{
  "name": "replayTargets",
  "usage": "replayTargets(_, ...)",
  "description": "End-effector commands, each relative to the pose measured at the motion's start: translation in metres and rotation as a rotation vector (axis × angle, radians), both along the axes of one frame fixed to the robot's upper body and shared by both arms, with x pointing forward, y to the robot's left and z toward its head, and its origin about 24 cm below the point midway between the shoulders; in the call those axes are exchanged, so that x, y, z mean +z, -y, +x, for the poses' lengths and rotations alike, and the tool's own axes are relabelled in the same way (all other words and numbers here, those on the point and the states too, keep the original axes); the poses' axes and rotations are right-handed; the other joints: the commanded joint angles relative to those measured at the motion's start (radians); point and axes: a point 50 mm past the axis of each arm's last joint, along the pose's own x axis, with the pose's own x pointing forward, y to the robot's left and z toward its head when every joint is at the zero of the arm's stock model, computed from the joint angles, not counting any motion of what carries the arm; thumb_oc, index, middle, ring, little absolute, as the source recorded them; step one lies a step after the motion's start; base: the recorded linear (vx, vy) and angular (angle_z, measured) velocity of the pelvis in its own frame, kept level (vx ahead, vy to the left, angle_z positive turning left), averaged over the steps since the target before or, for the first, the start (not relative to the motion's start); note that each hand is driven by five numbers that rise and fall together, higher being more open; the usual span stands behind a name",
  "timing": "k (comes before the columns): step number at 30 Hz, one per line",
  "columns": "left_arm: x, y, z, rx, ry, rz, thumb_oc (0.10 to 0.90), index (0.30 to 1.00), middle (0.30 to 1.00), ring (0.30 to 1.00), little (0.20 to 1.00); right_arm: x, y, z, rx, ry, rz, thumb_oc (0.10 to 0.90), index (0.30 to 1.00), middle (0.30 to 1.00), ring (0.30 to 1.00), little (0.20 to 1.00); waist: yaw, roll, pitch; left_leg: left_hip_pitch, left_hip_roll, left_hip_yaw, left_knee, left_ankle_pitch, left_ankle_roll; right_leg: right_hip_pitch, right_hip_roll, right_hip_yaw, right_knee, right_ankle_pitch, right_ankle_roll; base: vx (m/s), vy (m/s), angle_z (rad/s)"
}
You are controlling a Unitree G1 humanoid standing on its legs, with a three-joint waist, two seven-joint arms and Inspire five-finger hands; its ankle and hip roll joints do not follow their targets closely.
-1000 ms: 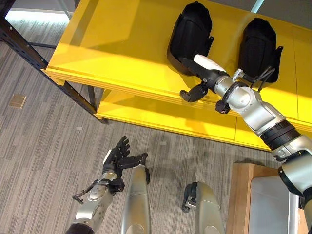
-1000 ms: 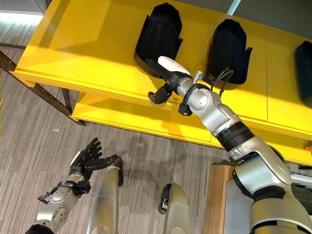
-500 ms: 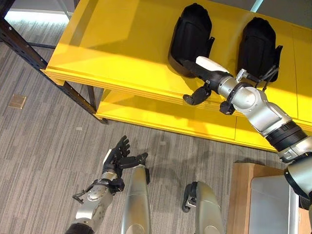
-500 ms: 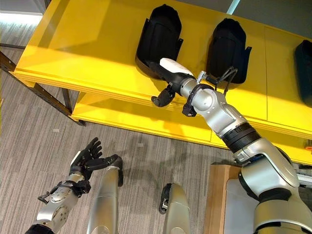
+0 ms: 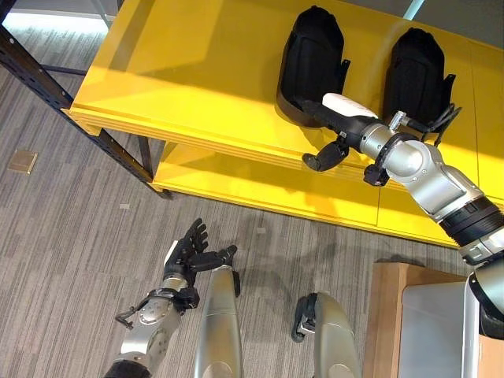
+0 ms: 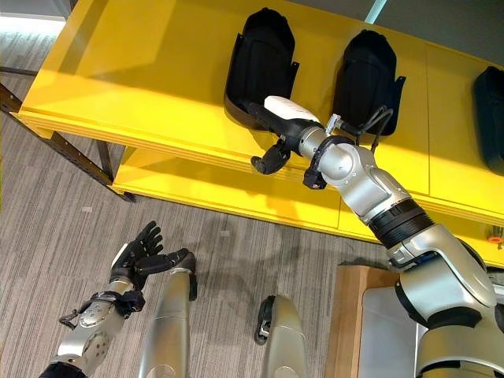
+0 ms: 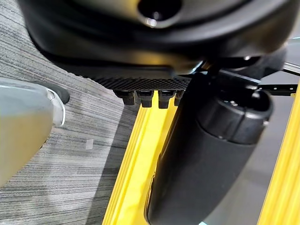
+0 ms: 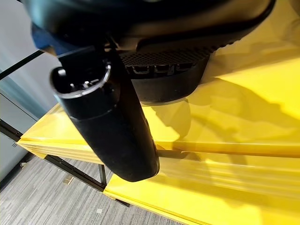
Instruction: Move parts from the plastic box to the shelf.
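Two black moulded parts lie on the top board of the yellow shelf [image 5: 189, 71]. My right hand [image 5: 335, 122] is stretched over the shelf's front edge. Its straight fingers reach the near end of the left part [image 5: 311, 55], and its thumb [image 5: 323, 157] hangs below the edge, clear of the part. In the right wrist view the thumb [image 8: 112, 122] stands free and that black part [image 8: 164, 89] lies just past the fingers. The second part [image 5: 417, 71] lies to the right of the wrist. My left hand [image 5: 185, 252] hangs low over the carpet, open and holding nothing.
A third black part [image 6: 492, 87] shows at the shelf's far right. A lower yellow board [image 5: 260, 189] lies under the top one. Black frame legs [image 5: 47, 79] stand at the left. A wooden stand [image 5: 390, 315] with a grey plastic box [image 5: 433, 331] is at the lower right.
My right hand has slid a little to the right along the shelf's front edge, its fingers still at the left part's near end. The view shifted slightly. The left hand is still.
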Motion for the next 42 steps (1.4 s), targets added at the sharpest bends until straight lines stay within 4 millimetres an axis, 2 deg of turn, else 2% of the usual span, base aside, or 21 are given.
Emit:
replayTargets(1,0.017,0.005,0.002,-0.008,0.125,-0.022,0.900,1.000,1.000,1.000,1.000,0.044,0.011,-0.014,0.003,0.213,0.059,0.900,1.000,1.000,1.000,1.000,-0.006,0.012,-0.049,0.039,0.076,-0.049,0.109,-0.159,-0.017,-0.009,-0.013,0.009,-0.088,0.105,0.002,0.00,0.000,0.00)
replayTargets(5,0.017,-0.003,-0.002,0.043,0.127,-0.019,0.900,1.000,1.000,1.000,1.000,0.083,0.008,-0.047,0.104,0.427,0.167,0.900,1.000,1.000,1.000,1.000,-0.014,0.013,-0.053,0.034,0.074,-0.046,0.117,-0.165,-0.014,-0.015,-0.013,0.013,-0.081,0.101,0.001,0.00,0.000,0.00)
replayTargets(9,0.015,-0.007,-0.006,0.072,0.120,-0.019,0.900,1.000,1.000,1.000,1.000,0.106,-0.002,-0.078,0.229,0.587,0.276,0.900,1.000,1.000,1.000,1.000,-0.017,0.014,-0.057,0.029,0.072,-0.044,0.126,-0.171,-0.011,-0.021,-0.011,0.018,-0.077,0.100,0.000,0.00,0.000,0.00)
replayTargets(10,0.015,-0.007,-0.006,0.071,0.119,-0.018,0.900,1.000,1.000,1.000,1.000,0.106,-0.001,-0.079,0.228,0.587,0.276,0.900,1.000,1.000,1.000,1.000,-0.016,0.014,-0.058,0.029,0.072,-0.044,0.126,-0.171,-0.011,-0.021,-0.011,0.018,-0.077,0.100,0.000,0.00,0.000,0.00)
replayTargets(11,0.014,-0.008,-0.007,0.080,0.115,-0.016,0.900,1.000,1.000,1.000,1.000,0.112,-0.006,-0.091,0.280,0.640,0.294,0.900,1.000,1.000,1.000,1.000,-0.020,0.014,-0.060,0.028,0.071,-0.043,0.127,-0.173,-0.010,-0.024,-0.010,0.018,-0.075,0.097,0.000,0.00,0.000,0.00)
replayTargets(13,0.013,-0.008,-0.008,0.080,0.110,-0.015,0.900,1.000,1.000,1.000,1.000,0.113,-0.008,-0.096,0.301,0.659,0.305,0.900,1.000,1.000,1.000,1.000,-0.020,0.013,-0.062,0.028,0.071,-0.041,0.129,-0.173,-0.009,-0.024,-0.010,0.018,-0.074,0.097,0.000,0.00,0.000,0.00)
replayTargets(14,0.013,-0.009,-0.008,0.085,0.108,-0.006,0.900,1.000,1.000,1.000,1.000,0.116,-0.013,-0.106,0.340,0.700,0.293,0.900,1.000,1.000,1.000,1.000,-0.022,0.013,-0.065,0.025,0.071,-0.041,0.131,-0.174,-0.009,-0.027,-0.009,0.018,-0.074,0.096,-0.001,0.00,0.000,0.00)
replayTargets(18,0.010,-0.011,-0.012,0.108,0.096,-0.008,0.900,1.000,1.000,1.000,1.000,0.115,-0.014,-0.118,0.373,0.746,0.284,0.900,1.000,1.000,1.000,1.000,-0.030,0.012,-0.072,0.022,0.072,-0.040,0.128,-0.173,-0.008,-0.031,-0.006,0.021,-0.076,0.097,0.000,0.00,0.000,0.00)
replayTargets(22,0.009,-0.012,-0.014,0.117,0.088,-0.002,0.900,1.000,1.000,1.000,1.000,0.111,-0.014,-0.124,0.384,0.752,0.260,0.900,1.000,1.000,1.000,1.000,-0.036,0.011,-0.077,0.021,0.073,-0.037,0.128,-0.173,-0.008,-0.038,-0.006,0.024,-0.076,0.100,-0.001,0.00,0.000,0.00)
replayTargets(26,0.006,-0.011,-0.017,0.124,0.078,-0.004,0.900,1.000,1.000,1.000,1.000,0.091,-0.005,-0.122,0.354,0.688,0.266,0.900,1.000,1.000,1.000,1.000,-0.049,0.010,-0.077,0.021,0.079,-0.037,0.127,-0.171,-0.009,-0.041,-0.003,0.025,-0.078,0.103,0.000,-0.01,0.003,-0.04)
replayTargets(30,0.006,-0.012,-0.017,0.129,0.079,0.003,0.900,1.000,1.000,1.000,1.000,0.079,0.003,-0.126,0.330,0.668,0.256,0.900,1.000,1.000,1.000,1.000,-0.058,0.010,-0.079,0.020,0.081,-0.038,0.127,-0.170,-0.010,-0.043,0.000,0.026,-0.078,0.103,0.000,-0.01,-0.002,-0.09)
replayTargets(32,0.005,-0.009,-0.018,0.125,0.078,0.000,0.900,1.000,1.000,1.000,1.000,0.061,0.009,-0.129,0.311,0.620,0.282,0.900,1.000,1.000,1.000,1.000,-0.071,0.010,-0.080,0.024,0.083,-0.037,0.123,-0.168,-0.012,-0.041,0.002,0.028,-0.081,0.104,0.001,0.00,-0.001,-0.02)
replayTargets(34,0.006,-0.010,-0.018,0.123,0.078,0.006,0.900,1.000,1.000,1.000,1.000,0.056,0.012,-0.131,0.303,0.613,0.280,0.900,1.000,1.000,1.000,1.000,-0.073,0.010,-0.082,0.026,0.085,-0.036,0.118,-0.167,-0.012,-0.039,0.004,0.029,-0.085,0.104,0.001,0.00,0.000,0.00)
replayTargets(35,0.002,-0.008,-0.021,0.124,0.064,0.002,0.900,1.000,1.000,1.000,1.000,0.038,0.014,-0.133,0.305,0.538,0.316,0.900,1.000,1.000,1.000,1.000,-0.079,0.009,-0.084,0.028,0.087,-0.034,0.118,-0.166,-0.013,-0.036,0.004,0.028,-0.087,0.105,0.001,0.00,-0.006,-0.03)
replayTargets(37,0.001,-0.008,-0.022,0.121,0.061,0.007,0.900,1.000,1.000,1.000,1.000,0.033,0.013,-0.133,0.311,0.507,0.309,0.900,1.000,1.000,1.000,1.000,-0.082,0.009,-0.085,0.027,0.088,-0.035,0.117,-0.166,-0.014,-0.036,0.005,0.030,-0.087,0.104,0.001,0.00,-0.011,-0.04)
replayTargets(38,0.000,-0.008,-0.023,0.121,0.053,0.005,0.900,1.000,1.000,1.000,1.000,0.021,0.015,-0.134,0.299,0.453,0.302,0.900,1.000,1.000,1.000,1.000,-0.087,0.010,-0.086,0.029,0.091,-0.033,0.116,-0.165,-0.017,-0.034,0.006,0.030,-0.088,0.102,0.001,0.00,-0.010,-0.03)
replayTargets(42,-0.002,-0.008,-0.025,0.127,0.045,0.006,0.900,1.000,1.000,1.000,1.000,0.013,0.020,-0.135,0.274,0.421,0.275,0.900,1.000,1.000,1.000,1.000,-0.092,0.009,-0.086,0.036,0.096,-0.031,0.111,-0.163,-0.020,-0.030,0.009,0.030,-0.094,0.105,0.002,0.01,-0.010,-0.04)
